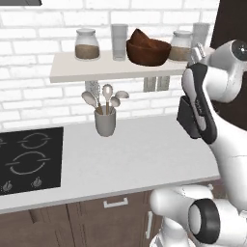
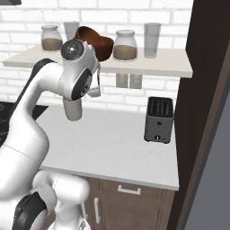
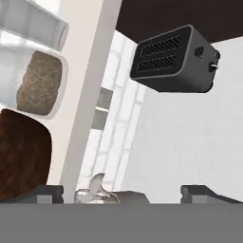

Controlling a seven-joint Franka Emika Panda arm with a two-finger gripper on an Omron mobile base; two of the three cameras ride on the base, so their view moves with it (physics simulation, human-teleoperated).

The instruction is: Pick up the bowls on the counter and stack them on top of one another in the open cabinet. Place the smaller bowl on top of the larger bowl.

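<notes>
On the open cabinet (image 1: pixel 96 72), a pale wall shelf, stands the larger bowl (image 1: pixel 148 54), wide and reddish-brown. The smaller bowl (image 1: pixel 140 37) lies tilted inside it, leaning on the left rim. My gripper (image 1: pixel 197 52) hovers in front of the bowls, out from the shelf, apart from them. In the hand view the gripper (image 3: pixel 123 192) is open, its dark fingertips (image 3: pixel 47 192) far apart with nothing between them, and the larger bowl (image 3: pixel 23 156) sits at the left edge. From the right base view my arm partly hides the larger bowl (image 2: pixel 104 47).
Two jars (image 1: pixel 87 44) (image 1: pixel 181 46) and two glasses (image 1: pixel 119 42) (image 2: pixel 152 39) share the shelf. A grey utensil cup (image 1: pixel 105 120), a black toaster (image 2: pixel 158 119) and a cooktop (image 1: pixel 29 159) are on the counter (image 1: pixel 144 149). A dark tall cabinet (image 2: pixel 202 90) bounds the right.
</notes>
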